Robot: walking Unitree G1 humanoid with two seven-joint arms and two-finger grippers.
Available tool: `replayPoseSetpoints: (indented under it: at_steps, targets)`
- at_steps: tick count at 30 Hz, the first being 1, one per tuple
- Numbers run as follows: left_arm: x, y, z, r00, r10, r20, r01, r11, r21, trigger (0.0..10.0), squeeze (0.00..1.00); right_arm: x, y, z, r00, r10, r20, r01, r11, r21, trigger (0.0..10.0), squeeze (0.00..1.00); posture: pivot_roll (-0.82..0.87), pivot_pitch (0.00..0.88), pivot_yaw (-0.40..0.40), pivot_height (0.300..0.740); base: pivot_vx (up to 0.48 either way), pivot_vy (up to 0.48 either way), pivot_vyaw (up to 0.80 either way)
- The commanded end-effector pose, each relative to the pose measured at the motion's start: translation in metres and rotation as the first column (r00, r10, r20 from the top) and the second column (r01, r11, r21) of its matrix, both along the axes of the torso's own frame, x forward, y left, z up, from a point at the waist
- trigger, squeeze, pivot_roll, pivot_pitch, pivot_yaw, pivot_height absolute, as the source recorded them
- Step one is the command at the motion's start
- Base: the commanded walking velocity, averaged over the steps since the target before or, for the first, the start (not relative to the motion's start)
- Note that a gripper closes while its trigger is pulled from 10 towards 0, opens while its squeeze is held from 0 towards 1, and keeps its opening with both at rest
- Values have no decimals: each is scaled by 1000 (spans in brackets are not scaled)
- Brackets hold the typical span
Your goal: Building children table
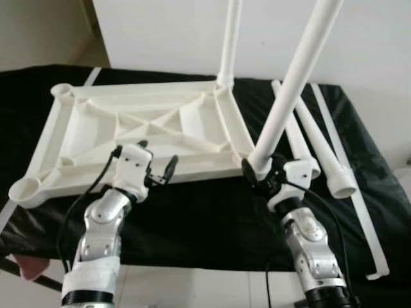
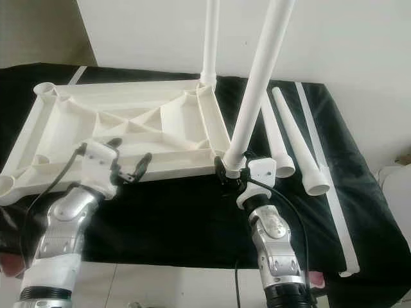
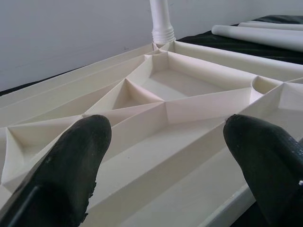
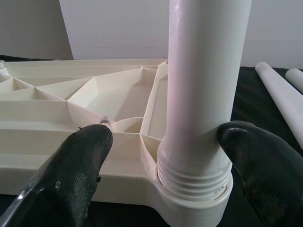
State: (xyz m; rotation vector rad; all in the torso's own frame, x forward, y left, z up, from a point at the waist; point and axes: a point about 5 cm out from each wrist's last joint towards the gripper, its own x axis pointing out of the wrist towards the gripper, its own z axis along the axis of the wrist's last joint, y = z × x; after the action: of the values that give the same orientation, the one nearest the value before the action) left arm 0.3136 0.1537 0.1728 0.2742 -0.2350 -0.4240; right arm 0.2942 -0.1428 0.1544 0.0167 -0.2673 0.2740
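On the upturned white ribbed plastic tabletop (image 1: 148,128), one white tubular leg (image 1: 229,45) stands fitted at the far corner, the right pincer (image 1: 263,174) loosely brackets a second white leg (image 1: 292,90) entering the near corner, the left pincer (image 1: 157,168) gapes empty, and two loose tapered legs (image 1: 321,147) remain just beside.

- Tabletop (image 1: 154,128): cream-white, ribbed in triangles.
- Legs (image 1: 292,96): plain white.
- Desk (image 1: 192,218): black cloth.
- Tools (image 1: 157,172): black fingers on silver arms.
- Wall (image 1: 160,38): white.
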Motion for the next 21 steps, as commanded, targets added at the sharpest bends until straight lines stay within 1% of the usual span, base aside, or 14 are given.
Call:
replayPoseSetpoints:
  at_steps: [1,11,21]
  targets:
    - [0,1,-5,998,68,-1,-68,998,-7,10000,0,-2,-2,-4,1000,-11,-16,11,1000,-3,10000,0,-39,133,-15,740,0,0,0]
    - [0,1,-6,997,78,-8,-78,997,-15,10000,0,-2,-2,-4,1000,-12,-17,12,1000,-1,10000,0,-37,137,-15,740,0,0,0]
    - [0,4,-7,995,99,-8,-99,995,-6,10000,0,-3,-2,-6,1000,-10,-25,10,1000,7,10000,0,-34,136,-17,740,0,0,0]
